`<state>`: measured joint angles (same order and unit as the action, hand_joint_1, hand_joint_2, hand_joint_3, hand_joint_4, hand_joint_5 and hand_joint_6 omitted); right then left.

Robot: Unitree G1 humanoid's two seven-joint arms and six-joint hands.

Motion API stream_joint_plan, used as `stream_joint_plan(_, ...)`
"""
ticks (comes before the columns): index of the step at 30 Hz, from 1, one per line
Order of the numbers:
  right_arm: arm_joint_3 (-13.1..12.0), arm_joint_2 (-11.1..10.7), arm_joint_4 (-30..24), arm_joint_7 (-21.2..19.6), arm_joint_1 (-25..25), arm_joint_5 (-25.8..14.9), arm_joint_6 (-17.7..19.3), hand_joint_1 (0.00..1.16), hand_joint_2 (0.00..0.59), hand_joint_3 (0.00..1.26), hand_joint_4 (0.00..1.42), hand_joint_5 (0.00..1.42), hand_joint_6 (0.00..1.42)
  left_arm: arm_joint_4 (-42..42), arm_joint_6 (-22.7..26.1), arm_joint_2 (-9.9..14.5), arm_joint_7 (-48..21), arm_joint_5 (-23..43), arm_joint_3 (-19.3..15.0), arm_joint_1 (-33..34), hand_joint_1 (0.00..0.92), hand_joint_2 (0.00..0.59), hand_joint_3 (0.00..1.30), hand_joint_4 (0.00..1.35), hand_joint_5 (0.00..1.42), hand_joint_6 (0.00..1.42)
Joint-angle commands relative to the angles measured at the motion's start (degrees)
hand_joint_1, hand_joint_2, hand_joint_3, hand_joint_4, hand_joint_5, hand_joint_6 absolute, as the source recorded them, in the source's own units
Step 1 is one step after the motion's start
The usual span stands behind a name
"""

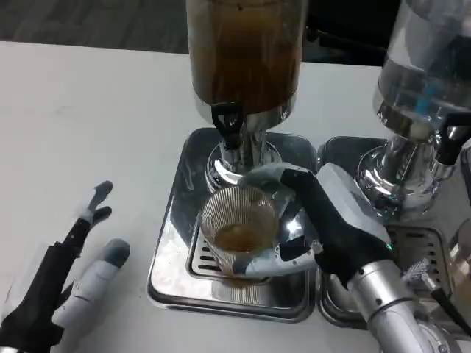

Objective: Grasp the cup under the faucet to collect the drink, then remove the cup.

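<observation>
Head view: the right hand wraps its white and black fingers around a ribbed clear glass cup partly filled with brown drink, standing on the shiny metal drip tray just below the black faucet. Well left of it, the left hand hovers spread and empty above the white table.

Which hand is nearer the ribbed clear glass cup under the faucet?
Right. The right hand wraps around the ribbed clear glass cup on the steel drip tray; the left hand hovers open above the table, off to the tray's left.
</observation>
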<state>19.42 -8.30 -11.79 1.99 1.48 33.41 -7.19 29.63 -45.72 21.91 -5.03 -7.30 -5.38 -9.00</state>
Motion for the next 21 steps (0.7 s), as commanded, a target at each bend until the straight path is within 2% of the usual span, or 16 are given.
stream_joint_plan(1, -1.0, 1.0, -2.6, 0.4, -0.4, -1.1, -1.7, 1.03, 0.058, 0.76, 0.84, 0.97, 1.38, 0.7, -0.6, -0.1, -0.7, 0.3, 0.5, 0.2, 0.000, 0.120, 0.04, 0.00, 0.10, 0.00)
stream_joint_plan(13, -3.5, 0.6, -8.4, 5.9, -0.3, -5.6, -8.2, 1.03, 0.064, 0.77, 0.85, 0.97, 1.38, 0.7, -0.9, 0.0, -0.6, 0.1, 0.9, 0.0, 0.000, 0.120, 0.04, 0.00, 0.10, 0.00)
stream_joint_plan(21, -3.4, -0.6, -11.9, 8.1, 0.3, -6.0, -10.9, 1.03, 0.070, 0.77, 0.86, 0.97, 1.38, 0.3, -1.1, 0.5, -0.5, -0.2, 0.8, -0.1, 0.000, 0.120, 0.04, 0.00, 0.10, 0.00)
